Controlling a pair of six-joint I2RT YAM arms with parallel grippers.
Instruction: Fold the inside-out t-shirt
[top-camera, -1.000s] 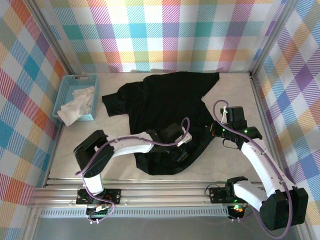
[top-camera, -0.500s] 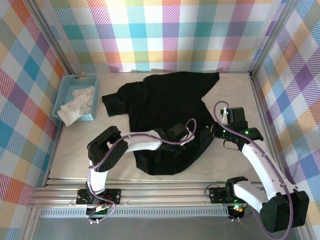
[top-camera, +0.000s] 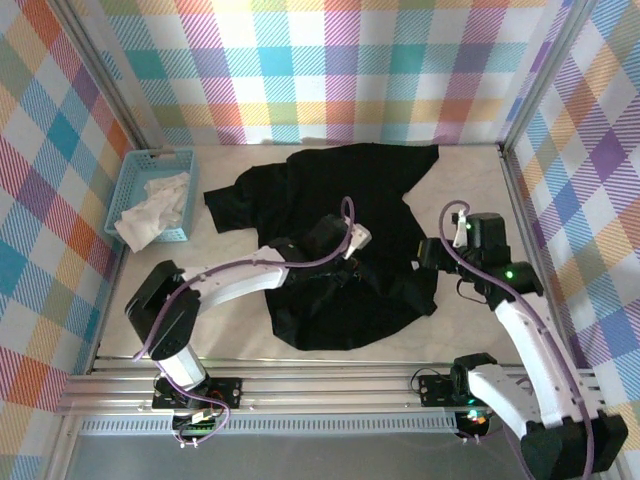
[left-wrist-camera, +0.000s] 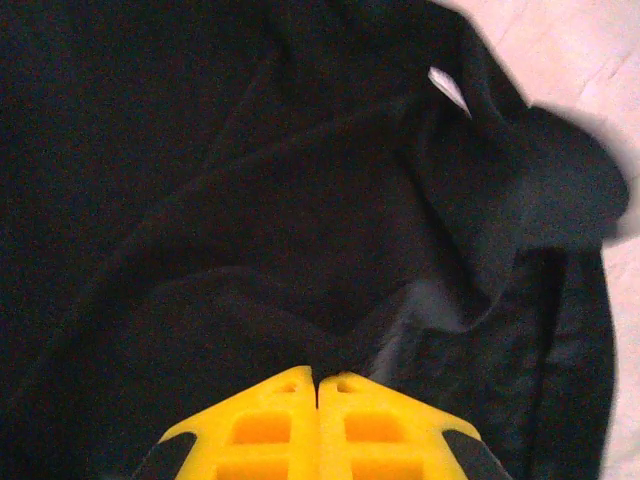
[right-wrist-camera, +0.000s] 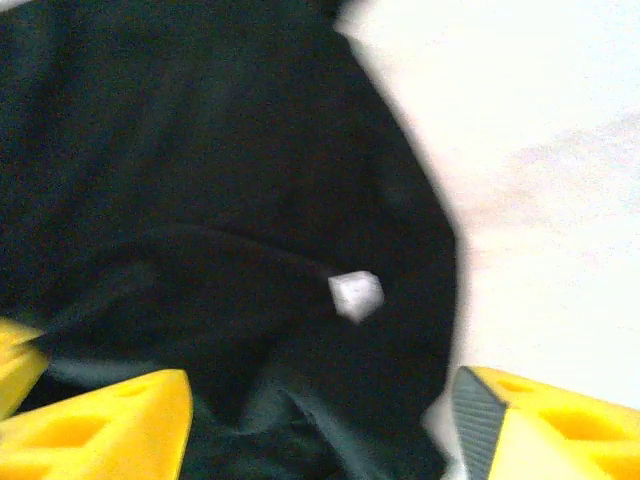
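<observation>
The black t-shirt (top-camera: 330, 200) lies crumpled on the table, its lower part bunched toward the near right. My left gripper (top-camera: 346, 268) sits over the shirt's middle, and its yellow fingers (left-wrist-camera: 270, 420) are pressed together with a ridge of black cloth (left-wrist-camera: 300, 200) pinched at their tips. My right gripper (top-camera: 428, 256) hovers at the shirt's right edge. Its fingers (right-wrist-camera: 110, 420) stand wide apart, with black fabric (right-wrist-camera: 200, 150) and a small white tag (right-wrist-camera: 355, 293) lying loose below them. The same tag (left-wrist-camera: 448, 88) shows in the left wrist view.
A light-blue basket (top-camera: 131, 187) holding a white cloth (top-camera: 152, 208) stands at the far left. Checked walls close in the back and both sides. Bare pale tabletop (top-camera: 470, 190) lies right of the shirt and along the near edge.
My left gripper has shut on the shirt and drawn back toward its middle, pulling cloth along. My right gripper has opened, let go of the shirt's right edge and shifted slightly right.
</observation>
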